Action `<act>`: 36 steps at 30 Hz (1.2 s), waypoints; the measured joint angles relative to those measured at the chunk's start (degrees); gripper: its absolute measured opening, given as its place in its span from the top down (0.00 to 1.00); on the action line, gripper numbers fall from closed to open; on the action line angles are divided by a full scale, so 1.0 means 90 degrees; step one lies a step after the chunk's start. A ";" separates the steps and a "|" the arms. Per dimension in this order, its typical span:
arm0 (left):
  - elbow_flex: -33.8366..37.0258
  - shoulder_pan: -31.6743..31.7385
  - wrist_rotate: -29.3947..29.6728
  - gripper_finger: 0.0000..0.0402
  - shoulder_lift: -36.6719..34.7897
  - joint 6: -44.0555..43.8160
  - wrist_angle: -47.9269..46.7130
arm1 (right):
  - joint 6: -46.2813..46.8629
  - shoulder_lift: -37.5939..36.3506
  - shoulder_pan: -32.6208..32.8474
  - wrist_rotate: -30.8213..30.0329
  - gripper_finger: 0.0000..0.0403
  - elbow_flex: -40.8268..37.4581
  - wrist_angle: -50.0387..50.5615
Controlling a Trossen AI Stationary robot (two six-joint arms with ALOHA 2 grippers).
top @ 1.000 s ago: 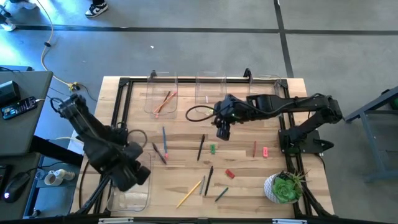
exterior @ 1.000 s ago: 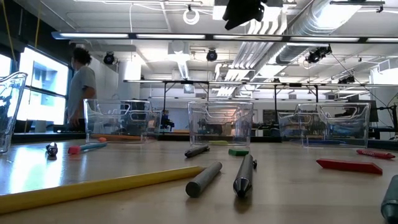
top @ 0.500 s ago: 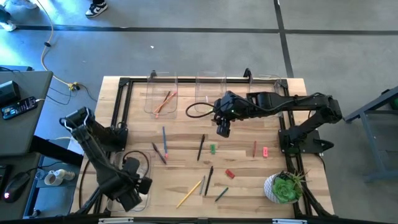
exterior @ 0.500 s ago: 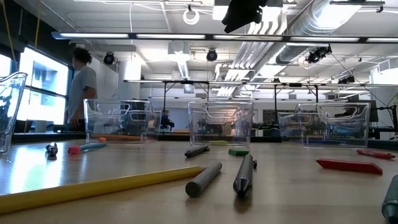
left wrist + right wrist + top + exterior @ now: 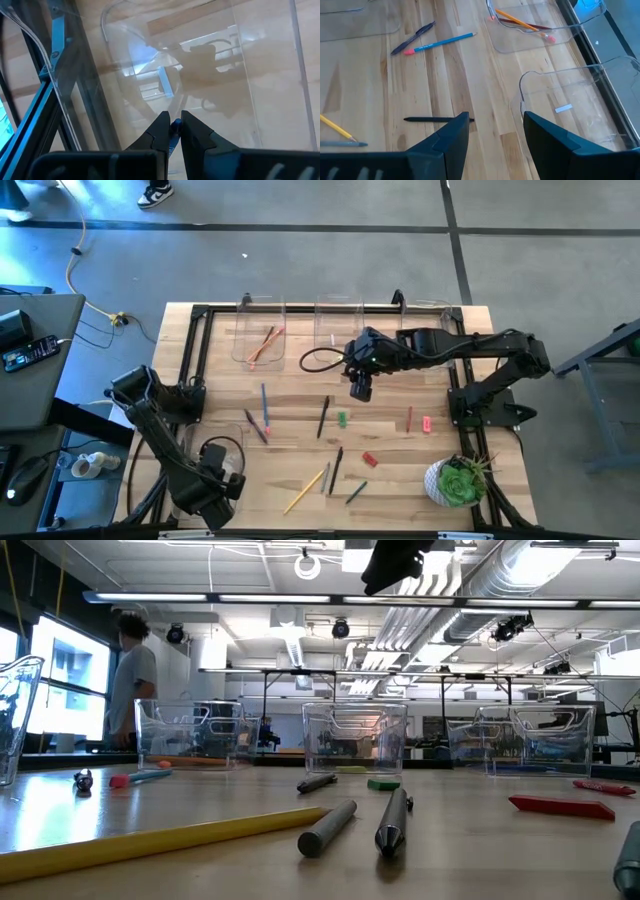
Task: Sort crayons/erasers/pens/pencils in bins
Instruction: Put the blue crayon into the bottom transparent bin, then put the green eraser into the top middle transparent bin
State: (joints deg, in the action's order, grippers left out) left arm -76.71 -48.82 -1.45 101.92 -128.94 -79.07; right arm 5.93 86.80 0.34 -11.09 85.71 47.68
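Left gripper (image 5: 215, 486): parked toward 8 o'clock of the table (image 5: 390, 480), down inside the long clear bin (image 5: 240, 60). Clenched almost fully on a small blue stick (image 5: 174, 129), pinched between the fingertips; too little of it showing to call it pen or pencil.

Right gripper (image 5: 360, 388): hung just off table centre toward 1 o'clock, above the wood, near the front edge of the middle bin (image 5: 338, 330). Released, jaws part open, nothing between them.

Along the 12 o'clock edge: three alike bins in a row. In the 11 o'clock bin (image 5: 250, 330), an orange and a dark red pencil lying crossed. In the middle bin, only a small white scrap (image 5: 563, 108) and a yellow-green piece. 1 o'clock bin (image 5: 432, 315) partly hidden under the right arm.

Loose on the table:
- toward 9 o'clock, a blue pencil (image 5: 264, 408) with a dark pen (image 5: 255, 427) just beside it;
- near centre, a black pen (image 5: 323, 416) and a green eraser (image 5: 342, 419) close by, apart;
- toward 3 o'clock, a red crayon (image 5: 409, 418) and a pink eraser (image 5: 427, 423) side by side, not touching;
- toward 5 o'clock, a short red piece (image 5: 369, 459);
- toward 6 o'clock, a yellow pencil (image 5: 305, 490), a dark pen (image 5: 336, 468) next to it, and another pen (image 5: 356, 492) a little farther on.

At the 4 o'clock corner, a potted plant (image 5: 458, 482).
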 joint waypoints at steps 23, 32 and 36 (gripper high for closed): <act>0.0000 0.0004 0.0048 0.79 -0.0046 -0.0112 0.0083 | 0.0007 0.0002 -0.0036 -0.0027 0.55 0.0000 0.0454; -0.0002 0.0286 0.1065 0.79 -0.1185 -0.0082 -0.0305 | -0.0063 0.0005 -0.0130 -0.0024 0.55 0.0000 0.0461; -0.0001 0.0460 0.2015 0.79 -0.1697 0.0057 -0.0829 | 0.0333 0.0005 -0.0208 0.0005 0.55 0.0000 0.0523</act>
State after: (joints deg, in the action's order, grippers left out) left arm -76.71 -44.68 16.68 86.65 -128.43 -86.53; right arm 8.93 86.85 -1.54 -11.05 85.71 52.39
